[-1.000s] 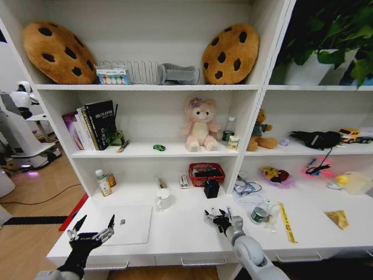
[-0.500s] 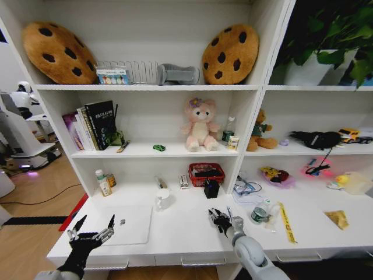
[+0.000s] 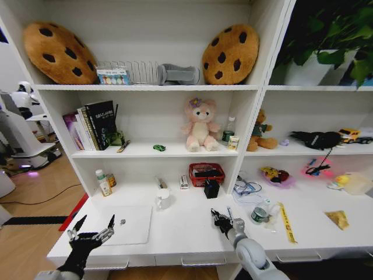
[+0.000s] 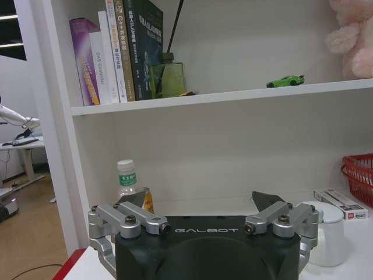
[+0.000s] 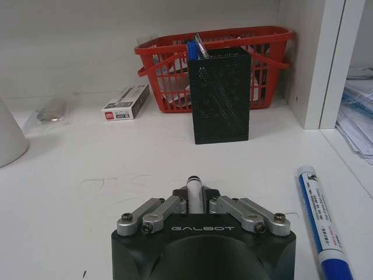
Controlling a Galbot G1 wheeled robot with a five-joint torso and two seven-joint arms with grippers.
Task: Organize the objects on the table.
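My right gripper rests low over the white table, shut on a slim pen that stands between its fingers. Just beyond it a black mesh pen holder holds a blue pen. A blue-and-white marker lies on the table beside the gripper. The silver-white laptop lies closed at the table's left end. Beside the laptop, at the front left corner, my left gripper hangs open. The green toy car sits on the shelf above.
A red basket stands behind the pen holder, with a small box and a white mug to its left. A bottle stands at the back left. A small can and a yellow strip lie to the right.
My right gripper's fingers have drawn together onto the pen, and the gripper has shifted slightly right. The left arm has not moved.
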